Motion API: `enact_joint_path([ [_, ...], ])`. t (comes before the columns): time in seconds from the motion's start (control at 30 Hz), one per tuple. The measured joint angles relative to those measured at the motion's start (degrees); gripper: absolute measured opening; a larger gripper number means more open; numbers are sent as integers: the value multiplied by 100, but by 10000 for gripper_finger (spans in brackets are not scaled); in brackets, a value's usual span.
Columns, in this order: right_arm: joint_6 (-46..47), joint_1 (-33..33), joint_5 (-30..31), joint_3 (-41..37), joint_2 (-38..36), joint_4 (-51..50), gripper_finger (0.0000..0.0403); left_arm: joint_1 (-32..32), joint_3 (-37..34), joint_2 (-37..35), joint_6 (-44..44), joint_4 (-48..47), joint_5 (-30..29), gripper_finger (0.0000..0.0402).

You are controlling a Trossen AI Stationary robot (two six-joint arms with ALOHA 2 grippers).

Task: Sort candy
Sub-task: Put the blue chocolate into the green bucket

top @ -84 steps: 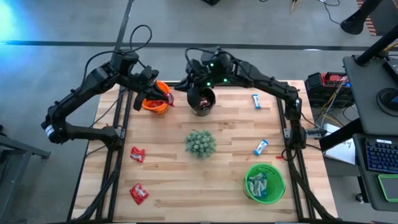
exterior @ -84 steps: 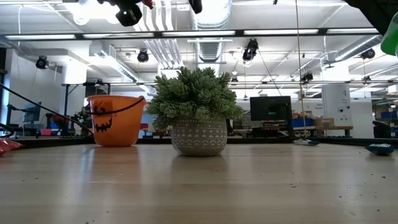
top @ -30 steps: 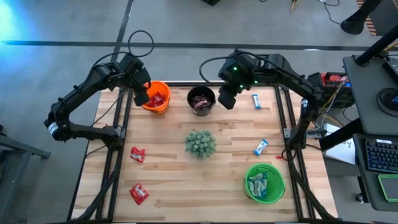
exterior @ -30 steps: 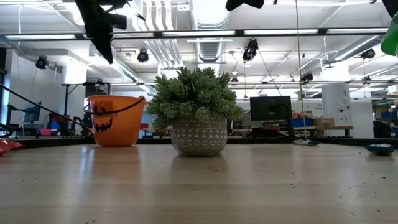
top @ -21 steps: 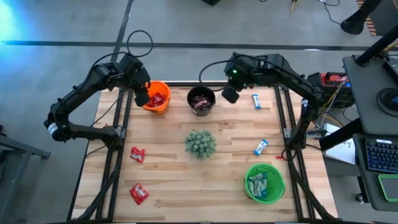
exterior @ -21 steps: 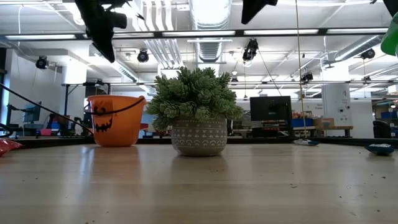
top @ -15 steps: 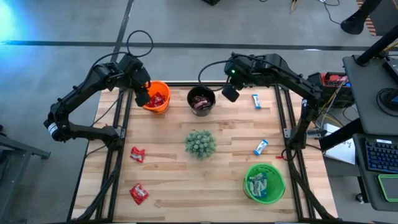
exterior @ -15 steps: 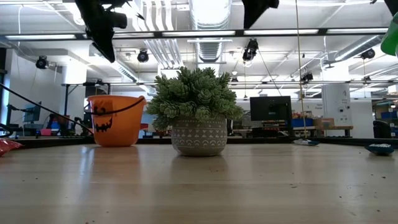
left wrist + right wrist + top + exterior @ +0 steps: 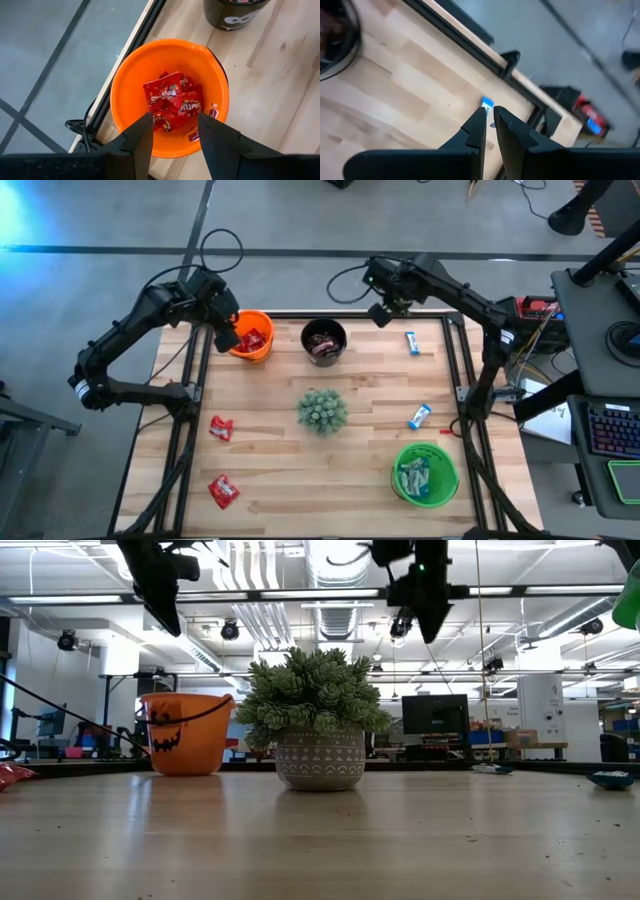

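Candy, small flat wrapped sweets, mostly sorted already: red packets (image 9: 172, 102) piled in the round orange plastic bucket (image 9: 251, 335), dark-wrapped ones in the black bucket (image 9: 324, 340), light blue ones in the green bucket (image 9: 425, 472). Still loose on the pale wooden table (image 9: 300, 470): two red packets (image 9: 221, 427) (image 9: 223, 491) near the left edge, and two blue-and-white ones (image 9: 412, 341) (image 9: 419, 416) toward the right.

Left gripper (image 9: 172, 134) hanging above the orange bucket, fingers apart and empty. Right gripper (image 9: 489, 125) raised near the table's far edge, fingers nearly together, holding nothing.

Contents of the orange bucket plain from the left wrist view; from the low view only its outer wall visible, beside the spiky green potted plant (image 9: 318, 720). Loose sweets best counted from the high view.
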Motion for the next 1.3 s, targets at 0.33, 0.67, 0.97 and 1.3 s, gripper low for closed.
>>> enact_joint_path([
  [0.33,290,-1382,-1609,-833,13,11,34,4,-1,-161,254,-38,0,137],
  [0.67,281,-1861,-2555,-1720,22,206,34,2,-1,-289,547,-42,-9,137],
  [0.97,239,-1812,-3210,-1723,22,573,34,2,-1,-377,722,-42,-13,137],
  [1.3,122,-1799,-3907,-1664,22,791,34,2,-1,-377,702,-37,-20,137],
])
